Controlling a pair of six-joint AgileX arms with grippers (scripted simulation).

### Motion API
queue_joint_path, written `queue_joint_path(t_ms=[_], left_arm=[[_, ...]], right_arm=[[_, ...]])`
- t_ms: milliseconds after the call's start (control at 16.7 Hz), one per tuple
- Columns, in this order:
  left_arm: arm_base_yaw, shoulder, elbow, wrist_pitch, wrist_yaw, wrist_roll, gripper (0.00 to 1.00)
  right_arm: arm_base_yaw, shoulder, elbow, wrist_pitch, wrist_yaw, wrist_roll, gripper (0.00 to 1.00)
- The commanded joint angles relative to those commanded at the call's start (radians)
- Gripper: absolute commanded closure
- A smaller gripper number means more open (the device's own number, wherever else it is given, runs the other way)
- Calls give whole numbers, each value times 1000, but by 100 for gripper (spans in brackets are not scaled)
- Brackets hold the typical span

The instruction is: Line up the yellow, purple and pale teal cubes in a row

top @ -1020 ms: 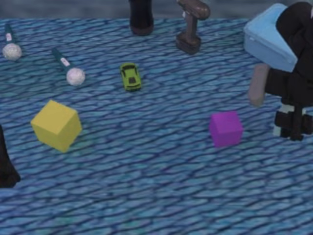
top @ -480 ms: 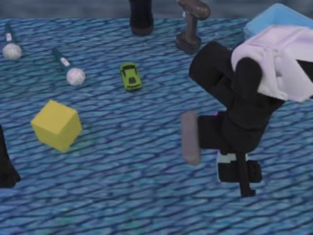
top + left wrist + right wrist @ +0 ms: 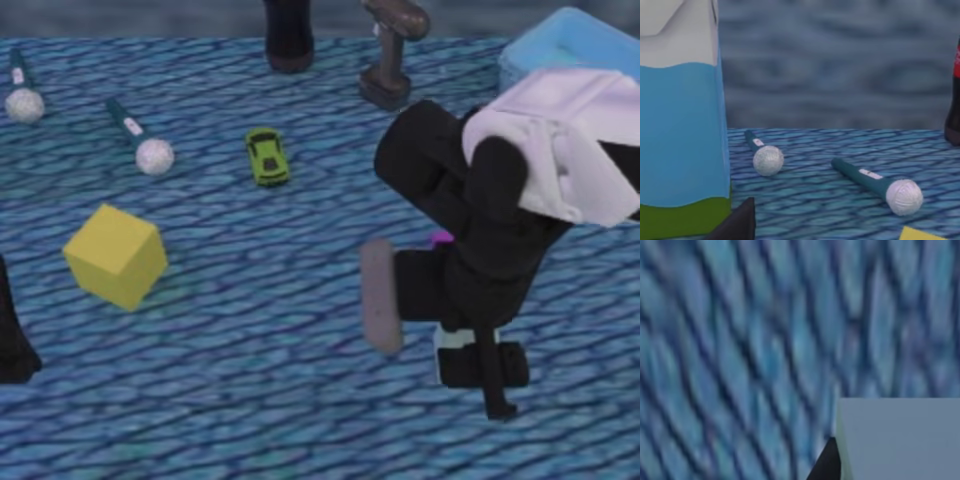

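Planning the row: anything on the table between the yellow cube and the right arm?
Bare blue table in the top view between the yellow cube and the right arm; the lime toy car sits farther back.

Table (image 3: 300, 400): covered edge to edge in blue woven, scale-like pattern with dark seams. Backdrop (image 3: 840, 60) beyond far edge: blurred, mottled grey-blue wall. Lighting: even, diffuse, soft shadows only. No window or furniture visible.

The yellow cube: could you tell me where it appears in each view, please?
Top view: the yellow cube sits at the left.
Left wrist view: only its corner shows, beside the nearer microphone.
Right wrist view: not in it.
Shared landmark: that microphone, above the cube in the top view.
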Motion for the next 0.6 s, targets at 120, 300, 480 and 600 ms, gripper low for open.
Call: queue_joint_path(t_ms=[120, 300, 480, 600], left_arm=[[0, 0, 0, 0, 0, 0, 0], [0, 0, 0, 0, 0, 0, 0], [0, 0, 0, 0, 0, 0, 0], [0, 0, 0, 0, 0, 0, 0]], right_arm=[[1, 17, -40, 58, 0, 1, 100], [1, 55, -121, 191, 0, 5, 100], [3, 80, -170, 253, 1, 5, 100], [3, 80, -171, 254, 1, 5, 100]])
